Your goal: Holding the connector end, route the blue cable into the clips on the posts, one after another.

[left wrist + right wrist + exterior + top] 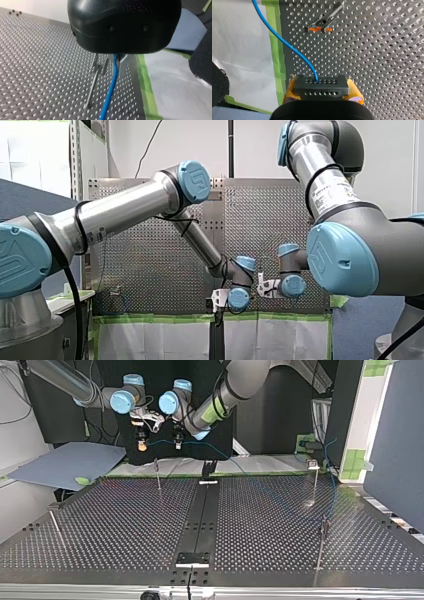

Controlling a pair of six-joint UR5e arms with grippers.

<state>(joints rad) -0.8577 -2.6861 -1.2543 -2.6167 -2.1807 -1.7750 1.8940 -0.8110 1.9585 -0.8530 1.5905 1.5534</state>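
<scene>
In the right wrist view my right gripper (322,94) is shut with its yellow pads (355,91) on the black connector (321,85). The blue cable (284,42) rises from the connector in a curve. Ahead of it a post clip (322,26) with orange parts stands on the perforated table. In the left wrist view my left gripper (115,65) is shut on the blue cable (110,90) between its metal fingers, beside a thin post (96,72). In the top view both grippers hang close together at the far edge, right gripper (142,444) and left gripper (177,441), with the cable (162,441) spanning them.
Thin posts stand on the table (125,525) at the top view's far left (158,474), near left (54,519), far right (315,477) and near right (322,542). Green tape (145,80) and white sheeting (175,90) border the table's far edge. A black strip (202,510) runs down the middle.
</scene>
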